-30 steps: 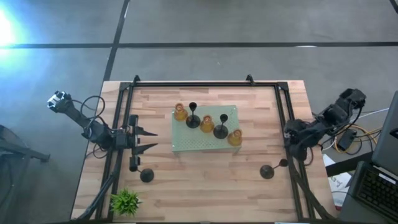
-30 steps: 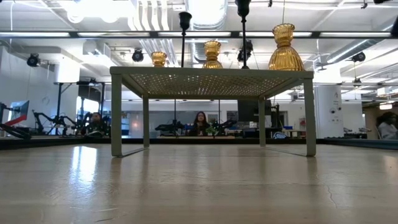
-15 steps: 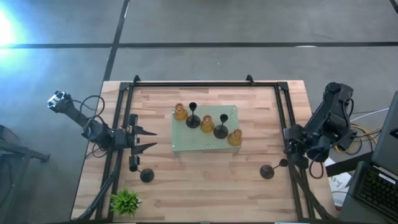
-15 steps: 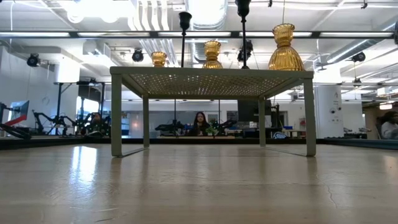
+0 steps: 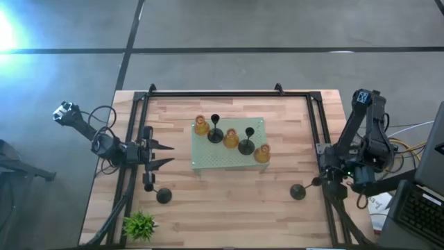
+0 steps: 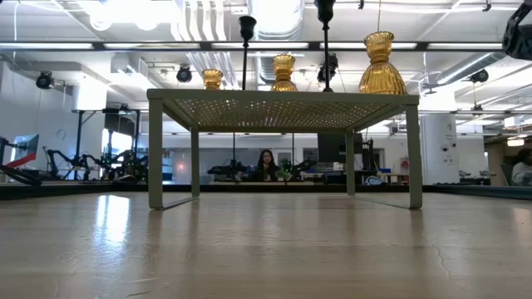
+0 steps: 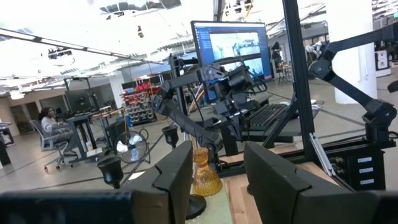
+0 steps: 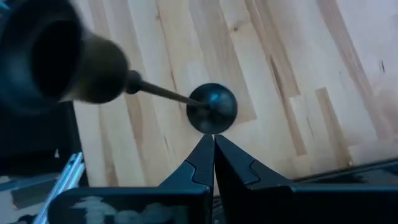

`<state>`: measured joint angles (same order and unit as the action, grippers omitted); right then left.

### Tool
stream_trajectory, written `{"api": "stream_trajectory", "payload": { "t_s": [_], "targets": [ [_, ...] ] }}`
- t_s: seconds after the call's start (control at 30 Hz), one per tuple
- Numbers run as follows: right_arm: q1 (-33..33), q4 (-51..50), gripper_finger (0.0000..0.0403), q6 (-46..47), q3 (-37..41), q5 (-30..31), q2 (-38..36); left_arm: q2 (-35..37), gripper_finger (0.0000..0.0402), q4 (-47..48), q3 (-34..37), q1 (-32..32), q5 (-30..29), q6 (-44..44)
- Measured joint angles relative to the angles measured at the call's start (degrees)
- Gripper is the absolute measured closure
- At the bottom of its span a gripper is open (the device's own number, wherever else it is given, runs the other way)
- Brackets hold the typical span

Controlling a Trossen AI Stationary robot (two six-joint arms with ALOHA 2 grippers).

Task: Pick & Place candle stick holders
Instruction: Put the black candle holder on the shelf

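Observation:
Three amber candle stick holders [image 5: 231, 137] and two black ones [image 5: 247, 144] stand on the pale green perforated stand [image 5: 208, 161] in the middle of the table. A black holder [image 5: 164, 196] stands on its round base at the near left, another [image 5: 297, 192] at the near right. My right gripper [image 8: 212, 142] is shut and points down at that near-right holder [image 8: 212, 109] from above, at the table's right edge [image 5: 331, 178]. It touches nothing. My left gripper [image 5: 166, 155] is open at the left, pointing level toward the stand, with an amber holder [image 7: 202, 174] farther off between its fingers.
A black rail frame [image 5: 215, 93] runs along the table's far, left and right sides. A small green plant [image 5: 140, 224] sits at the near left corner. In the low view the stand's legs [image 6: 155, 154] rise from the bare wood, with the holders [image 6: 381, 65] on top.
My right arm has swung round from the table's right side toward the near edge, rolling its wrist. Its gripper has sunk a little and stayed shut, and now hangs over the near-right black holder. No holder has moved.

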<state>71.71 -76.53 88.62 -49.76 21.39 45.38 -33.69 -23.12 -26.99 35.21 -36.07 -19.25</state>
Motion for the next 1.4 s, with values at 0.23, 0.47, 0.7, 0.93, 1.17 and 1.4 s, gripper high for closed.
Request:
{"api": "stream_trajectory", "payload": {
  "t_s": [0.23,0.47,0.7,0.93,1.17,1.4],
  "targets": [
    [6.48,-1.53,0.0395,12.21,-5.38,1.15,8.50,0.00,0.0252,-0.94,-0.01,0.00,0.00,-0.40],
    [6.98,-4.13,0.0395,17.97,-16.09,6.51,22.74,0.02,0.0252,-1.48,-0.01,0.01,0.00,-2.29],
    [6.14,-9.18,0.0395,19.45,-23.52,6.95,32.22,0.02,0.0252,-1.51,-0.01,0.00,0.02,-4.71],
    [6.15,-11.69,0.0394,26.96,-22.89,7.94,33.44,0.02,0.0252,-1.40,-0.01,0.00,0.20,-4.65],
    [6.13,-10.05,0.0354,27.97,-20.23,8.21,33.12,0.02,0.0252,-1.35,-0.01,-0.01,0.24,-4.63],
    [6.13,-10.02,0.0278,26.89,-17.20,8.80,33.56,0.02,0.0252,-1.33,-0.01,0.01,0.28,-4.63]
  ]
}}
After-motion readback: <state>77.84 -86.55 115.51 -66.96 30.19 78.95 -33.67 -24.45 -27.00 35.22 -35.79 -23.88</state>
